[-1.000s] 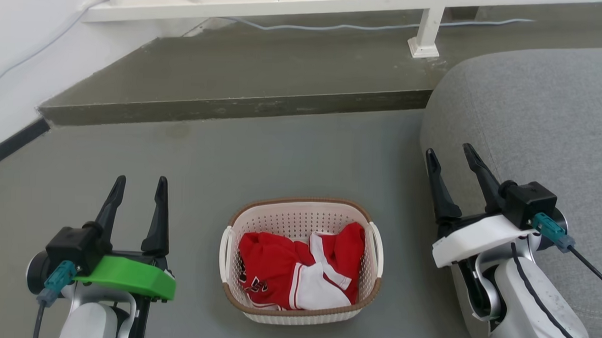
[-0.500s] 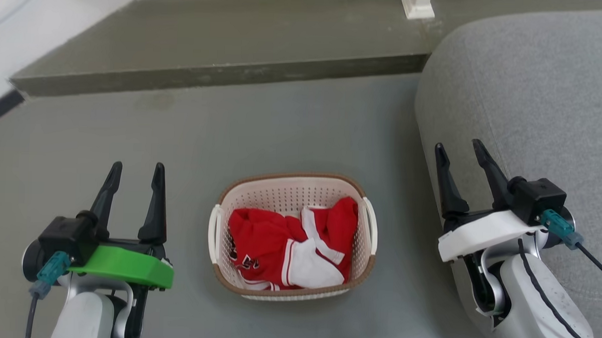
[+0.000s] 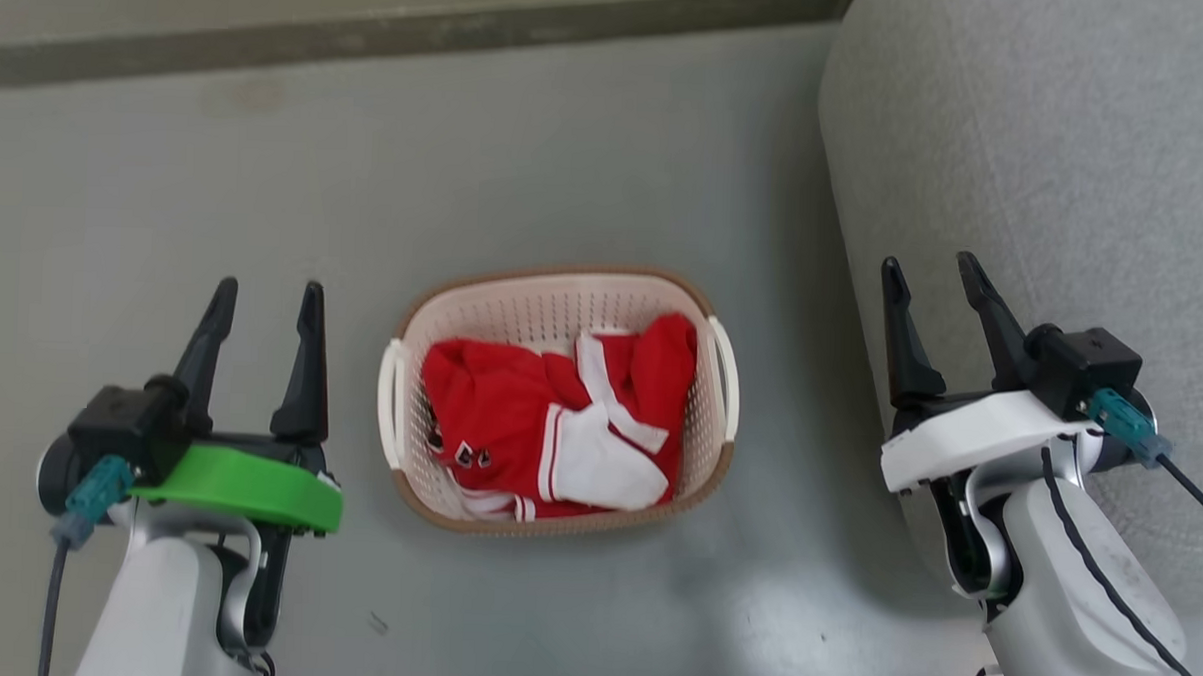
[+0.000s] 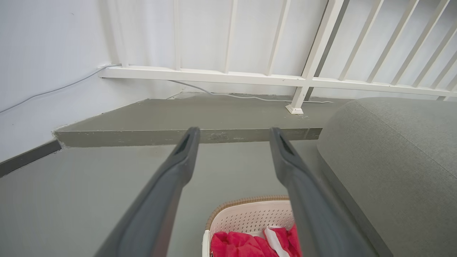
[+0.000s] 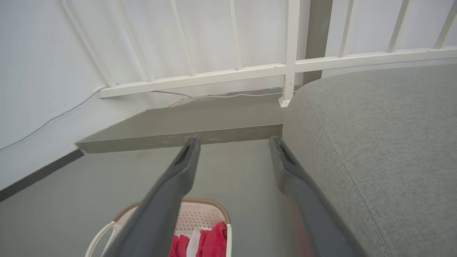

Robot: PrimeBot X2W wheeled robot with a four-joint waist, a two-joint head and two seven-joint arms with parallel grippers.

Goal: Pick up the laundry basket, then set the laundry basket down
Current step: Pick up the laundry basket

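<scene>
Left gripper [image 3: 269,291] and right gripper [image 3: 926,267] hover with fingers moderately parted, empty and touching nothing. Between them, apart from both, the laundry basket [image 3: 547,314] sits on the grey floor [image 3: 167,163], holding red clothing [image 3: 499,404]. It looks light, stiff plastic (perforated walls may flex). Its white side handle [image 3: 728,377] on each side seems the best grip.

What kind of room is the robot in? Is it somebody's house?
Probably a living area in a home. There is a grey fabric sofa, a laundry basket of red and white clothes on the floor, and a white railing behind a raised step.
</scene>
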